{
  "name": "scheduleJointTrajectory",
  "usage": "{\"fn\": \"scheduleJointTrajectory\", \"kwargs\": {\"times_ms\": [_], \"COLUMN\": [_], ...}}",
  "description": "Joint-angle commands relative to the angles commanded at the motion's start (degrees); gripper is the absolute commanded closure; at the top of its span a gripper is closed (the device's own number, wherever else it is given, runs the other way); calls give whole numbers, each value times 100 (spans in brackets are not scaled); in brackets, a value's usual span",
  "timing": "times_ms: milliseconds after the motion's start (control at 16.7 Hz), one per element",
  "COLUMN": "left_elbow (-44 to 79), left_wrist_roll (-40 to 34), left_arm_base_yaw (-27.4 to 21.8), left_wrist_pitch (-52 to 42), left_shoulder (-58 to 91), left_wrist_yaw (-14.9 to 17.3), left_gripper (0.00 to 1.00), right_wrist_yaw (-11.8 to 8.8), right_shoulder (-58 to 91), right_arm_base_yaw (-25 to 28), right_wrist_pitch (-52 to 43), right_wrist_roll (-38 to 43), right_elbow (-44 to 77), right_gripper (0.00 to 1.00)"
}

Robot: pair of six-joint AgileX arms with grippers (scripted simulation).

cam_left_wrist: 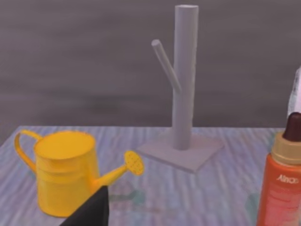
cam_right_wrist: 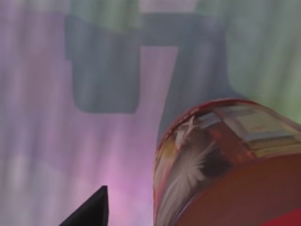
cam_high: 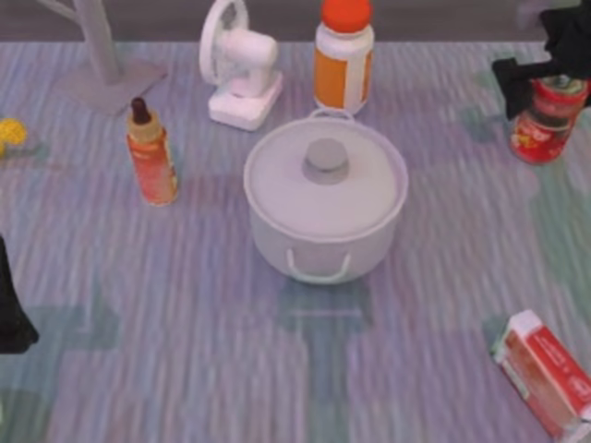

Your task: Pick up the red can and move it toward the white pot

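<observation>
Two arms: only the right one is at the task; the left arm [cam_high: 11, 309] sits parked at the table's left edge, mostly out of frame
Right gripper [cam_high: 543, 76]: at the far right of the table, dark fingers around the upper part of the red can; it appears still open around the can, though the can itself is partly masked by the arm
Red can [cam_high: 543, 120]: upright, long axis vertical, at the far right, directly under the right gripper; its base is on the table
White pot [cam_high: 325, 198]: centre of the table, lid on, well apart from the can
Deciding relation: the pot lies to the left of the can and somewhat nearer the front edge, so the carry would run leftward across bare table [cam_high: 462, 240] (no object sits on that line)
Nearer arm: the right, by far
Right wrist view: can fills the lower corner, label and rim close up; one dark finger tip [cam_right_wrist: 89, 209] shows, the other is hidden
Left gripper: one dark tip [cam_left_wrist: 91, 212] only, by a yellow watering can [cam_left_wrist: 63, 176]; its state cannot be told
Cut off: the red-and-white carton [cam_high: 545, 369] at the near right edge
</observation>
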Motion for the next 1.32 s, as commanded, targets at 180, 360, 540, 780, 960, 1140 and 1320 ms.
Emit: {"fn": "scheduleJointTrajectory", "kwargs": {"times_ms": [180,360,540,780,960,1140,1320], "left_elbow": [0,0,0,0,0,0,0], "left_wrist_roll": [0,0,0,0,0,0,0], "left_arm_base_yaw": [0,0,0,0,0,0,0], "left_wrist_pitch": [0,0,0,0,0,0,0], "left_shoulder": [0,0,0,0,0,0,0], "left_wrist_yaw": [0,0,0,0,0,0,0], "left_gripper": [0,0,0,0,0,0,0], "right_wrist_yaw": [1,1,1,1,1,1,1], "right_shoulder": [44,44,44,44,44,44,44], "right_arm_base_yaw": [1,1,1,1,1,1,1], "right_wrist_pitch": [-12,-12,-12,-12,-12,-12,-12], "right_wrist_roll": [1,1,1,1,1,1,1], "right_elbow": [50,50,50,50,50,50,50], "right_gripper": [0,15,38,68,90,100,100]}}
